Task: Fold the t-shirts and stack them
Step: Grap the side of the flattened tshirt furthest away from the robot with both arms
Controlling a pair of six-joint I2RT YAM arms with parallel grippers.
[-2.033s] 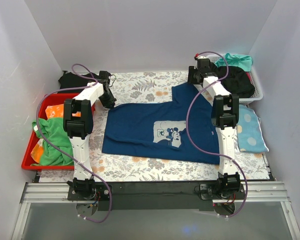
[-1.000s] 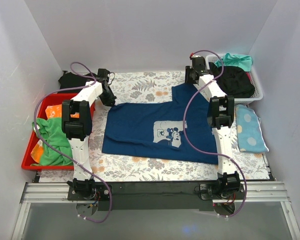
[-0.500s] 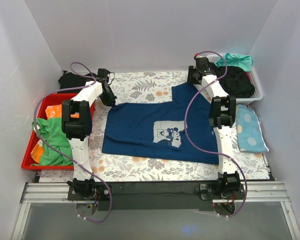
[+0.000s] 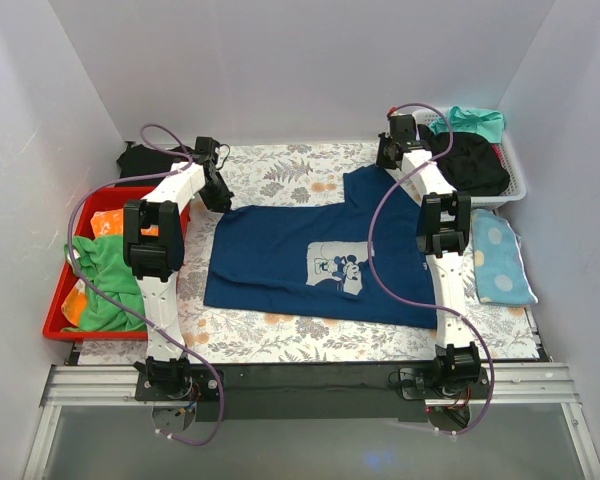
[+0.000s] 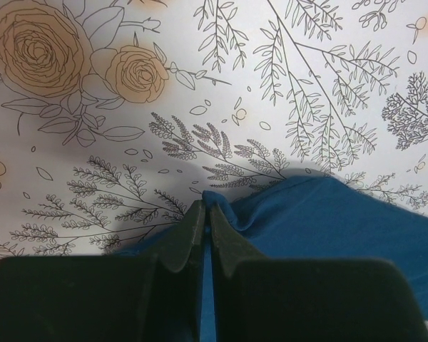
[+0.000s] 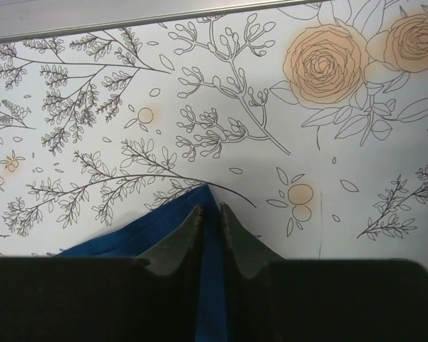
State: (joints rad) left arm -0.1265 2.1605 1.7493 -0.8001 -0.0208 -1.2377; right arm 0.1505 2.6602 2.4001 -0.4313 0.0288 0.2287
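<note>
L tool (image 5: pixel 205 212) shut tight on navy t-shirt (image 5: pixel 321 214) corner; R tool (image 6: pixel 210 214) nipped narrow on other corner's tip only. Risk: thin bite slips on lift, fold skews.

A navy t-shirt (image 4: pixel 270 255) bears a pale mouse print (image 4: pixel 338 270), on a white tablecloth (image 4: pixel 280 165) patterned with orange roses.
</note>
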